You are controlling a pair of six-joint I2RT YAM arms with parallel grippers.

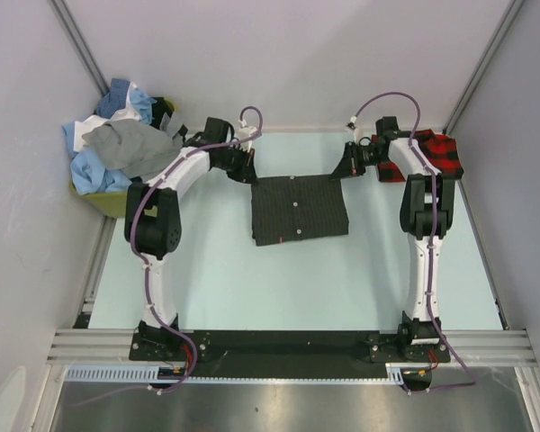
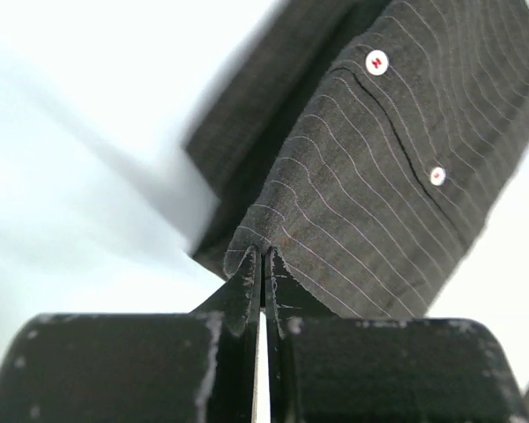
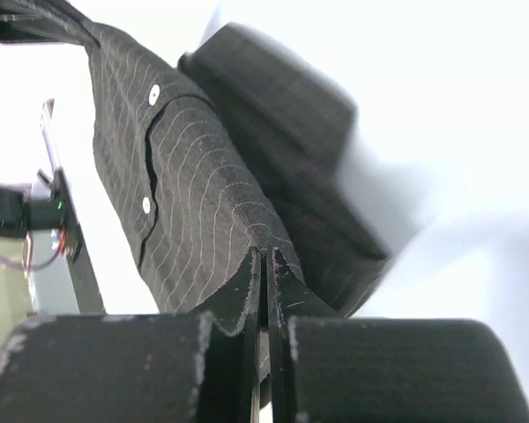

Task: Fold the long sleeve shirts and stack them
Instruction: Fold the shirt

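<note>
Pinstripe shirt (image 1: 299,209), dark grey, lies in the middle of the tabletop (image 1: 207,279), folded into a neat block. Its long side runs from left to right across the tabletop, a little tilted. Its line of white buttons (image 2: 376,62) runs from the far edge toward the near edge. I cannot tell which way the collar points.

The left fingers (image 2: 251,273) are squeezed tight on the far left corner of the cloth. The right fingers (image 3: 254,273) are squeezed tight on the far right corner. I think both arms hold the two far corners so the block comes up flat and even when it is lifted or folded over.

A red and black plaid shirt (image 1: 436,153) sits folded at the far right, maybe the spot for the stack. More shirts (image 1: 117,144) wait in a heap in a yellow bin (image 1: 108,202) at the far left.
</note>
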